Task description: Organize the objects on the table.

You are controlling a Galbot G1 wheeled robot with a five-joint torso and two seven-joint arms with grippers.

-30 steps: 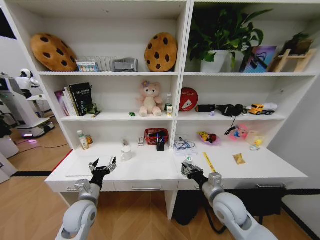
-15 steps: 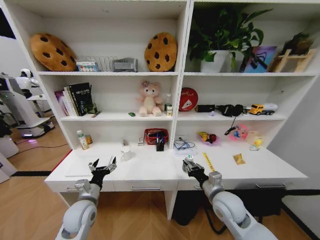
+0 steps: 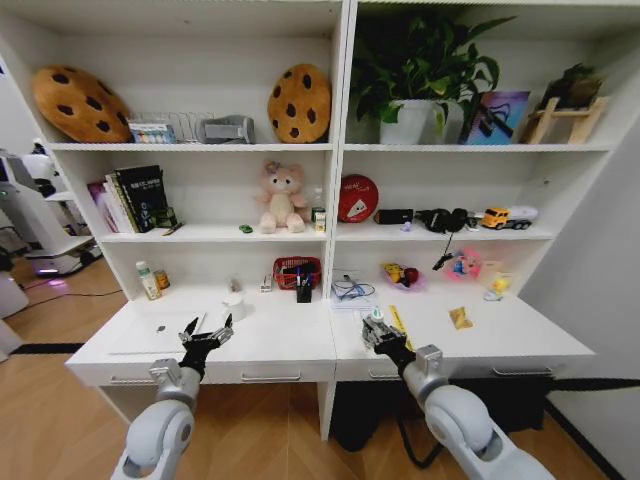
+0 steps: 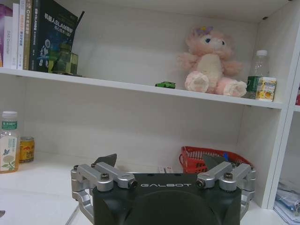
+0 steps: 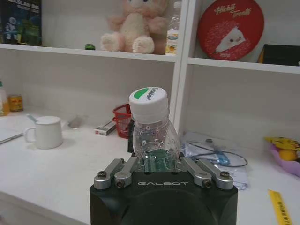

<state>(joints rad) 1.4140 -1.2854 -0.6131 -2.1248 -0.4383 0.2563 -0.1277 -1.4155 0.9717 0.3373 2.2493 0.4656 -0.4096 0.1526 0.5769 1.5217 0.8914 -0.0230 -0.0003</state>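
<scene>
Right pincer (image 3: 373,330) clenched around a small clear bottle (image 5: 152,133); left pincer (image 3: 205,333) spread wide with nothing in it, both over the front of the long white table (image 3: 280,345).

On the table's left part a slim silver-white laptop (image 3: 160,330) lies flat, just beside the left pincer, and a white mug (image 5: 46,132) stands further back. A red basket (image 4: 208,159) sits at the back near the middle divider of the shelving. On the shelf above, a pink plush bear (image 3: 281,196) sits upright, with a tiny green toy car (image 4: 165,85) just beside it. The bottle stands upright in the right pincer, its white cap (image 5: 148,101) with a green mark on top, above the table beside a yellow ruler strip (image 3: 399,324).
</scene>
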